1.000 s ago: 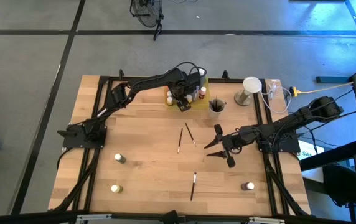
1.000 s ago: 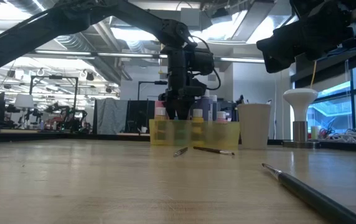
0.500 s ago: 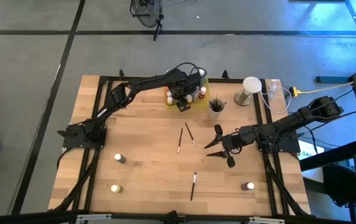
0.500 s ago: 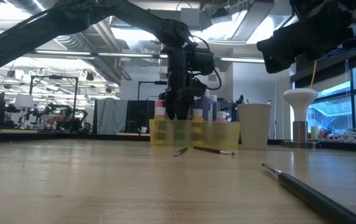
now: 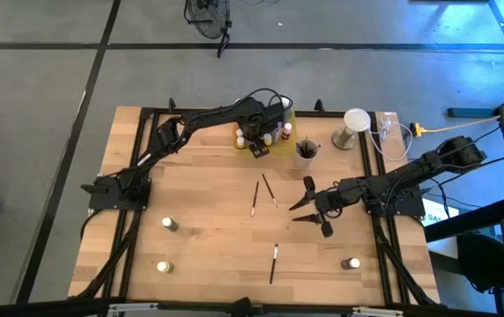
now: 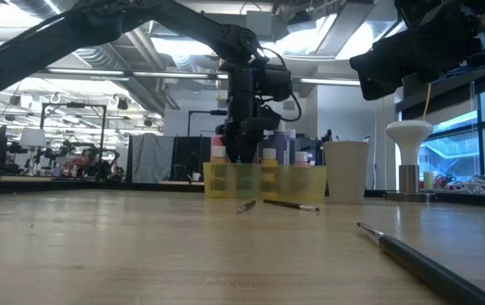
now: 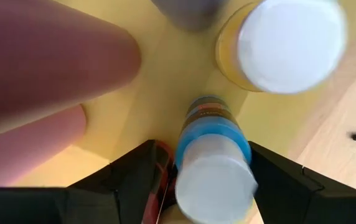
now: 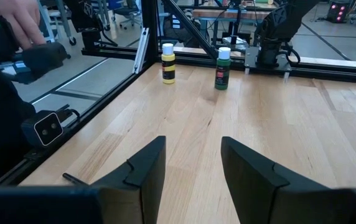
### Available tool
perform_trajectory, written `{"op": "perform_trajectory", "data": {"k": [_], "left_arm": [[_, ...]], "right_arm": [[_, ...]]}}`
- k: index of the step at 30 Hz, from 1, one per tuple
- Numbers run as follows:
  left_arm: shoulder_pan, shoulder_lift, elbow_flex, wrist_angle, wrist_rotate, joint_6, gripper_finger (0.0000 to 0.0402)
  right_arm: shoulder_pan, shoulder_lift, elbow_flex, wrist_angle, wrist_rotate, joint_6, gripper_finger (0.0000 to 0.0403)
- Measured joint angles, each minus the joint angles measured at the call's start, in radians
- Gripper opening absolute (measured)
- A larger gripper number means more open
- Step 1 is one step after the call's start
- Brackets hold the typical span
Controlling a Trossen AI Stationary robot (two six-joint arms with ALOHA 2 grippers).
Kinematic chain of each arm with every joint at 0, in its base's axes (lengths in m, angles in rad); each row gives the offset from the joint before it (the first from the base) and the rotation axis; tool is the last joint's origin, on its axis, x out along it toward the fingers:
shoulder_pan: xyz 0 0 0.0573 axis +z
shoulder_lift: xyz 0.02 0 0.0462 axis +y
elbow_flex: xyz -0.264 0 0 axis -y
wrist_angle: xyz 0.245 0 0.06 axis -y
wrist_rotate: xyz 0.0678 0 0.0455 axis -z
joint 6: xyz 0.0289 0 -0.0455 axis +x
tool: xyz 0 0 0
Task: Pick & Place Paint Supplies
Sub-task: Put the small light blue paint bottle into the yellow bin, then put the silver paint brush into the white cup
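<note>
Blue bottle between my left fingers, over the tray

Nearest me, a brush (image 6: 425, 263) lies flat on the table (image 5: 208, 229), and two more brushes (image 5: 264, 193) lie ahead of my right gripper (image 8: 190, 168), which hovers empty, fingers parted, closer to all three. My left gripper (image 7: 196, 180) reaches into the yellow tray (image 6: 310, 182) at the far edge, fingers wide on either side of a blue bottle (image 7: 212, 155) standing upright, cap toward my wrist; whether they touch it I cannot tell.
</note>
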Motion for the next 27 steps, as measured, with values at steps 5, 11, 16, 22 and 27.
{"op": "perform_trajectory", "data": {"k": [5, 11, 16, 22, 27], "left_arm": [[-0.004, -0.023, 0.002, -0.005, 0.000, 0.000, 0.0236], [-0.009, -0.028, 0.052, -0.037, 0.002, 0.000, 0.0236], [-0.010, -0.028, 0.111, -0.102, 0.000, 0.000, 0.0236], [-0.011, -0.032, 0.198, -0.218, -0.003, 0.000, 0.0235], [-0.019, -0.074, 0.197, -0.246, 0.011, -0.043, 0.0236]], "right_arm": [[0.000, 0.000, 0.000, -0.005, 0.000, 0.000, 0.0158], [0.000, 0.000, 0.000, -0.007, 0.000, 0.000, 0.0158], [0.000, 0.000, 0.000, -0.007, 0.000, 0.000, 0.0157], [0.000, 0.000, 0.000, -0.007, 0.000, 0.000, 0.0157], [0.000, 0.000, 0.000, -0.007, -0.001, 0.001, 0.0157]]}}
